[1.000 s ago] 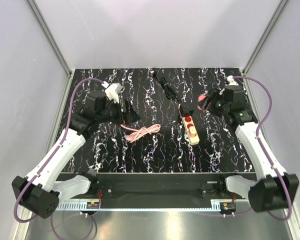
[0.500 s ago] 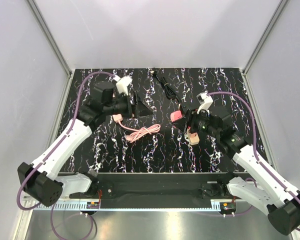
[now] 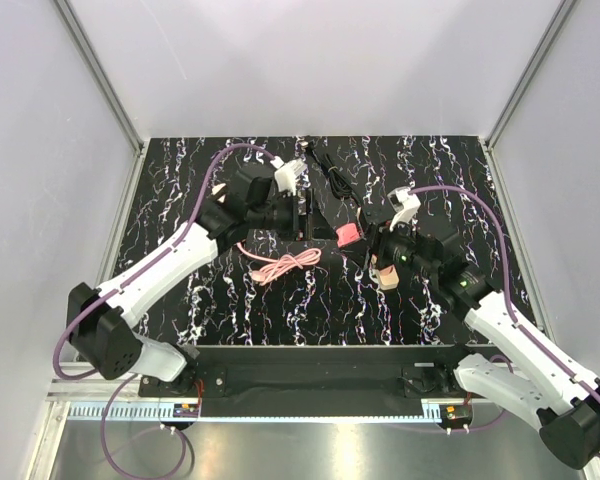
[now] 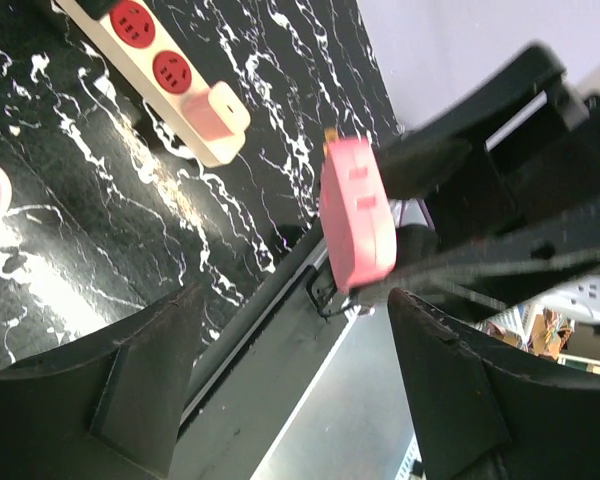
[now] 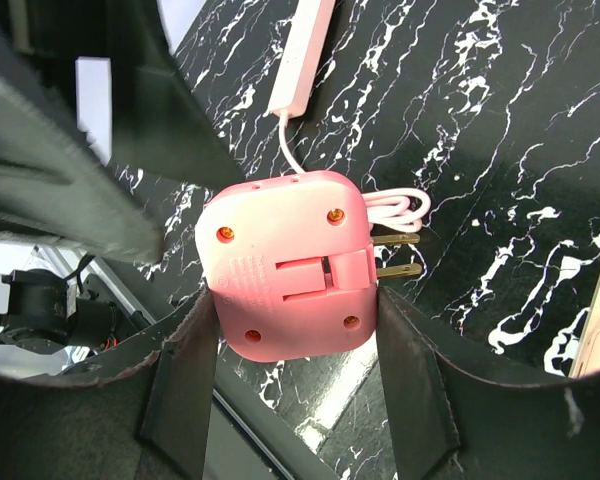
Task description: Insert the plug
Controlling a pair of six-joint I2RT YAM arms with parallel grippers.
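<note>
- Hovering the left claw (image 3: 305, 215) above the surface (image 3: 160, 190), left of centre, with the jaws standing wide apart and nothing between the fingers (image 4: 150, 380).
- Pointing it at the plug from just beside, not yet touching.
- Leaving the pink cable (image 3: 280, 265) lying slack on the surface below, and watching it for any drag on the plug.
- Carrying the pink plug (image 5: 285, 265) in the air between the two claws, with its two prongs (image 5: 395, 255) sticking out sideways rather than downward.
- Clamping the right claw (image 5: 290, 310) firmly on the plug, one finger against each side of the body.
- Treating this, as a judgement, as a re-grip or hand-over before insertion.
- Closing the left fingers squarely on the body, well away from the prongs.
- Loosening the right grip only once the left one looks secure.
- Aiming for the power strip (image 3: 385, 275), lying flat on the surface partly under the right arm with its red sockets facing up.
- Turning the prongs down and lining them up with a socket's slots before pressing straight in.
</note>
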